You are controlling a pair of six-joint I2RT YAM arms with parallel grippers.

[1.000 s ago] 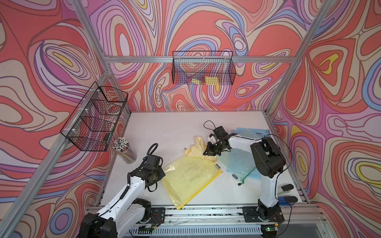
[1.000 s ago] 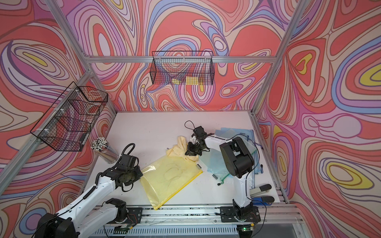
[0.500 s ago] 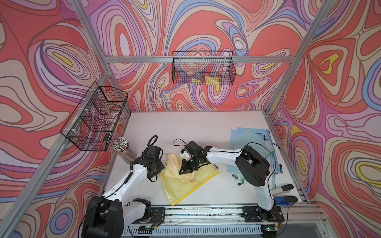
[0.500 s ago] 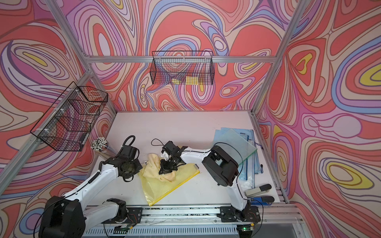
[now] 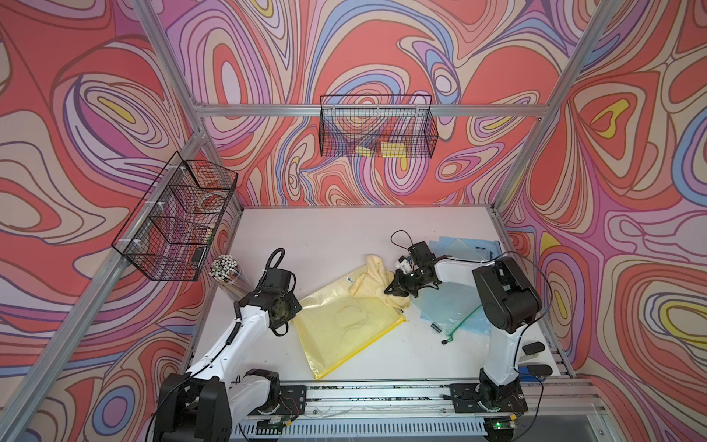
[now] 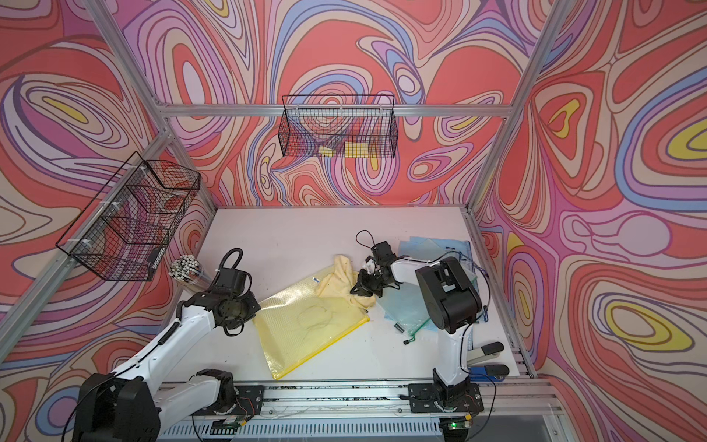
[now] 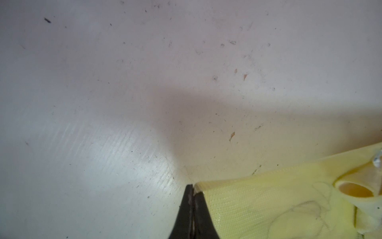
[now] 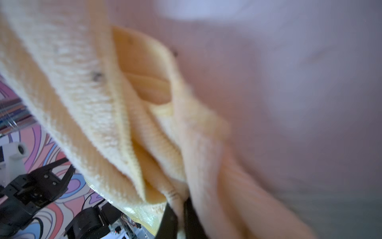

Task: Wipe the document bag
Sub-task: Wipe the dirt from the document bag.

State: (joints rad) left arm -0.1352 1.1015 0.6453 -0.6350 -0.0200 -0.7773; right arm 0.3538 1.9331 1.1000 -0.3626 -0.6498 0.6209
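Note:
The yellow mesh document bag (image 5: 344,329) (image 6: 306,325) lies flat at the front middle of the white table, with faint drawn marks on it. My left gripper (image 5: 294,312) (image 6: 255,310) is shut on the bag's left corner; in the left wrist view the black fingertips (image 7: 193,187) pinch that corner of the bag (image 7: 268,207). A pale yellow cloth (image 5: 373,281) (image 6: 338,279) lies bunched over the bag's far right corner. My right gripper (image 5: 392,290) (image 6: 356,291) is shut on the cloth. In the right wrist view, folds of the cloth (image 8: 103,103) sit clamped in my right gripper (image 8: 179,204).
Blue and green document bags (image 5: 451,306) lie stacked under the right arm. A clear cup of pens (image 5: 225,268) stands at the left edge. Wire baskets hang on the back wall (image 5: 377,130) and the left wall (image 5: 176,218). A stapler (image 5: 533,348) lies at the front right.
Half a second ago the right gripper held the cloth over the bag's left part; it has swept it right to the far right corner. The left gripper stays on the bag's corner.

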